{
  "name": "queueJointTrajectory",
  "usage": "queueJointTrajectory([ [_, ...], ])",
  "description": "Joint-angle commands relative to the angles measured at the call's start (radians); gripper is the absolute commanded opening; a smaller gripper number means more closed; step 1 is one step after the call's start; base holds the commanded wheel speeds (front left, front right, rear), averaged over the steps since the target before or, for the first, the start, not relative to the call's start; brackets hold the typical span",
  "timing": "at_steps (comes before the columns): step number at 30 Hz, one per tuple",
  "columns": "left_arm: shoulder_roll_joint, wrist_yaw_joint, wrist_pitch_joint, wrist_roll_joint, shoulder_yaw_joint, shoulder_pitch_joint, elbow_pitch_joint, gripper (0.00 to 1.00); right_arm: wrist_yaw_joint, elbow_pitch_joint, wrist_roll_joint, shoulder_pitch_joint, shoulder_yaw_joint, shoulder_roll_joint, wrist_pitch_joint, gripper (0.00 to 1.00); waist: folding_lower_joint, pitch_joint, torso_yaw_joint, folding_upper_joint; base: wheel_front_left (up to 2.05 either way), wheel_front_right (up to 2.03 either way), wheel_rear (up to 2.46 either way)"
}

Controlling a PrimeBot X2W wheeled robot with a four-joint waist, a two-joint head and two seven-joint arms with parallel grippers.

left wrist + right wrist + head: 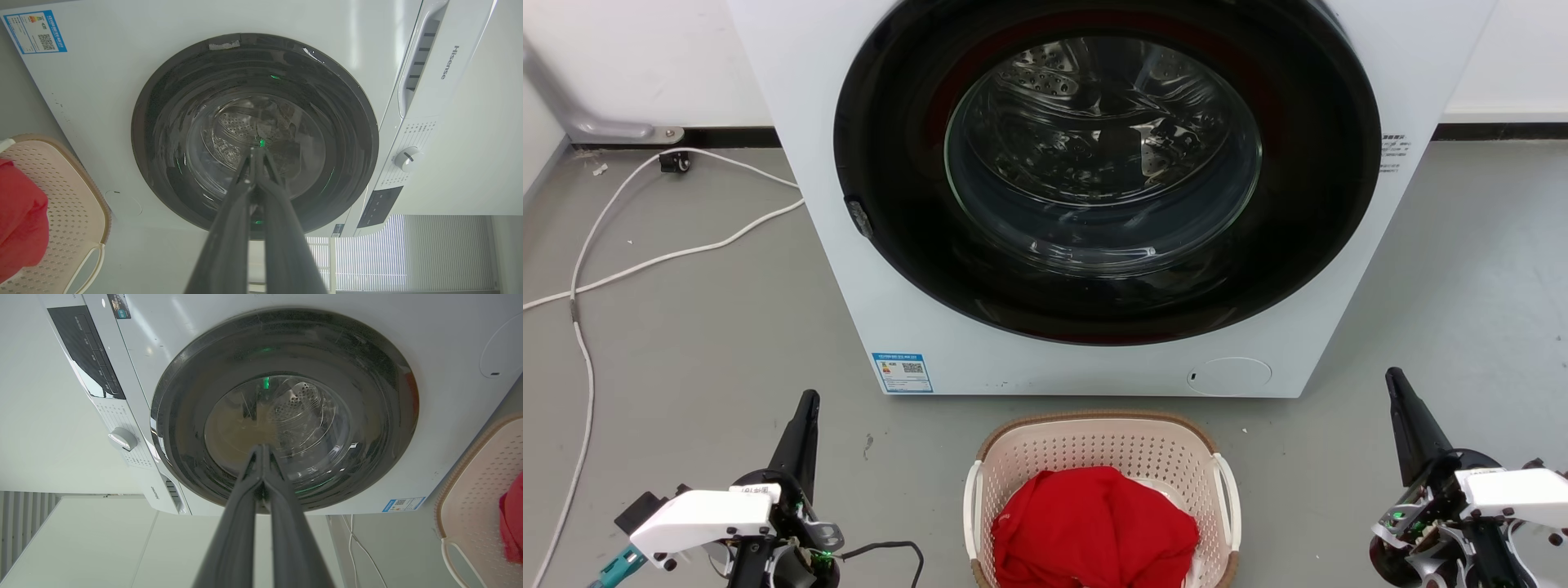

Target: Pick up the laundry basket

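The laundry basket (1094, 445) stands on the grey floor at the bottom centre of the head view, just in front of the washer. It is cream-pink with perforated walls, a brown rim and white side handles, and red clothing (1094, 527) fills it. My left gripper (806, 404) is shut at the lower left, well to the left of the basket. On the other side, at the lower right, my right gripper (1393, 380) is shut too. Both are apart from the basket, fingers pointing at the washer. Part of the basket (61, 196) shows in the left wrist view and part of the basket (482, 486) in the right wrist view.
A white front-loading washer (947, 343) with a closed dark round door (1103, 163) rises right behind the basket. White cables (645, 261) trail over the floor at the left. Open floor lies on both sides of the basket.
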Motion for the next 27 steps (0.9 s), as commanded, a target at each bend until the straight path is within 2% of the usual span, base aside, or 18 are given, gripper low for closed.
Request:
queueJointTrajectory([
  [1,-0.001,0.000,0.003,0.000,0.003,-0.010,0.001,0.00,0.001,0.001,-0.002,-0.011,-0.002,0.004,0.002,0.00,0.0000,0.000,0.000,0.0000,0.00,0.00,0.00],
  [27,-0.003,0.000,0.005,0.005,0.006,-0.010,0.002,0.00,0.001,0.001,-0.003,-0.011,-0.003,0.005,0.004,0.00,0.0000,0.000,0.000,0.0000,0.00,0.00,0.00],
])
